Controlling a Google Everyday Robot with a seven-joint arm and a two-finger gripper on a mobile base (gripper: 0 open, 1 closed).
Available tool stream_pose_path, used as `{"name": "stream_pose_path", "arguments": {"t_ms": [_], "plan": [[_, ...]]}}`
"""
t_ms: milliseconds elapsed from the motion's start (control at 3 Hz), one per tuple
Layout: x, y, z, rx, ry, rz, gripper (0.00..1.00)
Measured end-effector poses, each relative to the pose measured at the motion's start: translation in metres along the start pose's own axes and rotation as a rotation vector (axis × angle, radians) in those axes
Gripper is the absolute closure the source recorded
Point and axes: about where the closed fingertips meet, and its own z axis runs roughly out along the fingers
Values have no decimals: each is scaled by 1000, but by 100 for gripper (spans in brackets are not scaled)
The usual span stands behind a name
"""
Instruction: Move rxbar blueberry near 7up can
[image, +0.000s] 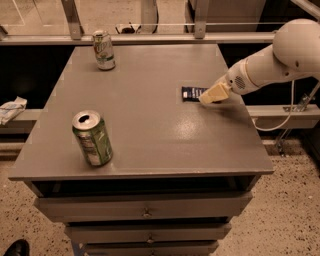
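Presently, the gripper (212, 94) is seen low over the right side of the tabletop (150, 120), with its pale tip laid against the right end of the snack bar (192, 92), so that this end of the wrapper is covered. Whether the bar is actually gripped or only touched cannot be told from this view. The snack bar, a small flat dark-blue wrapper with pale lettering, is found lying flat on the tabletop, right of centre and somewhat toward the far side, its long side running left to right. The white arm (280, 57) is brought in from the right, sloping down from beyond the tabletop's right edge to the gripper. The pale soda can (103, 50) is stood upright near the far left corner, well apart from the bar and the gripper. A deeper green can (92, 138) with a silver top is stood on the near left part of the tabletop, also well apart from the bar. Beneath the near edge, drawers (145, 212) with small knobs are stacked. A crumpled pale cloth (11, 107) is seen on a ledge to the left, and a dark shoe (15, 247) is seen on the speckled floor at the near left.
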Motion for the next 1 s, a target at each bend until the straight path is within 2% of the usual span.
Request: {"name": "stream_pose_path", "arguments": {"t_ms": [667, 1000], "plan": [[-6, 1, 0, -4, -20, 14, 88], [-20, 5, -7, -10, -51, -5, 100]]}}
